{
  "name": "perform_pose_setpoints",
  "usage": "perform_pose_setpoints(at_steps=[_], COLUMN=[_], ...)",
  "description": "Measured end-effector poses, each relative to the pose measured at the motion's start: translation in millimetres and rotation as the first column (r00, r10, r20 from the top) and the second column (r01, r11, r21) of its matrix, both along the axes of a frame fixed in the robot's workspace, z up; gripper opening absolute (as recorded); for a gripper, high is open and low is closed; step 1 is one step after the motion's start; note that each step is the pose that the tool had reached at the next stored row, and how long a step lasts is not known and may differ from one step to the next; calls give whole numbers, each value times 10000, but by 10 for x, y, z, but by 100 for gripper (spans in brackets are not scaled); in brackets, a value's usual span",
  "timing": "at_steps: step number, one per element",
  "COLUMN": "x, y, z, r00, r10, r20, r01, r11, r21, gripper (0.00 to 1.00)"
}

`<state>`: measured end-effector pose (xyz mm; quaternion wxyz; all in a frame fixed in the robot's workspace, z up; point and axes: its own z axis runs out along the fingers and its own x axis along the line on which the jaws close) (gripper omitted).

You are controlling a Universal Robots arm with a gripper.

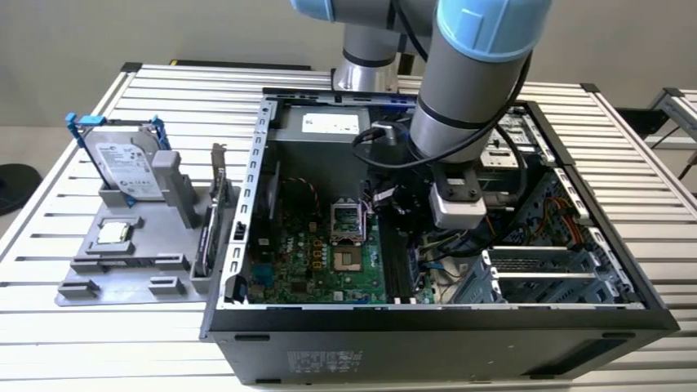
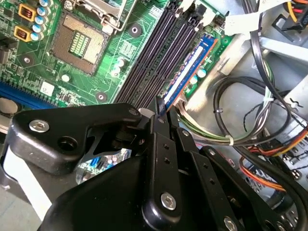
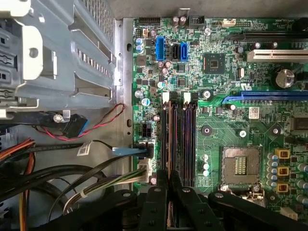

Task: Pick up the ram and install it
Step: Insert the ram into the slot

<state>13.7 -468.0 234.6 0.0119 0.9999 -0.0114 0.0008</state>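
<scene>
A Universal Robots arm (image 1: 468,98) reaches down into an open computer case (image 1: 436,314) lying on a slatted metal table (image 1: 65,343), its gripper (image 1: 406,214) low over the green motherboard (image 1: 316,261). In the second wrist view the gripper (image 2: 159,108) has its black fingers (image 2: 161,144) drawn narrow, pinching the near end of the ram (image 2: 187,72), a thin blue stick that is held on edge above the black memory slots (image 2: 154,53), on the side nearest the bundle of cables (image 2: 250,130). In the first wrist view the gripper (image 3: 169,185) sits over the same bank of memory slots (image 3: 180,139), with the ram (image 3: 170,139) seen edge-on as a thin strip running away from the fingertips. The empty processor socket (image 3: 240,166) lies just beside the slots, and a metal drive cage (image 3: 62,53) stands on the other side of the board's edge.

At the exterior view's left, outside the case, a grey holder (image 1: 136,253) rests on the table. It carries a silver hard drive (image 1: 122,163) with blue rails, standing upright, a small square chip (image 1: 113,233) lying flat in front of it, and a larger card (image 1: 214,216) with a metal bracket standing on edge next to the case wall.
</scene>
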Motion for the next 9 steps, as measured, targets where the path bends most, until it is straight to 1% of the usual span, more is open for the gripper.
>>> perform_pose_setpoints(at_steps=[5, 9], x=[0, 0], y=[0, 1], z=[-69, -103], r00=[10000, 10000], r10=[0, 0], r20=[-16, -28], r01=[0, 0], r11=[10000, 10000], r21=[1, 5], gripper=[0, 0])
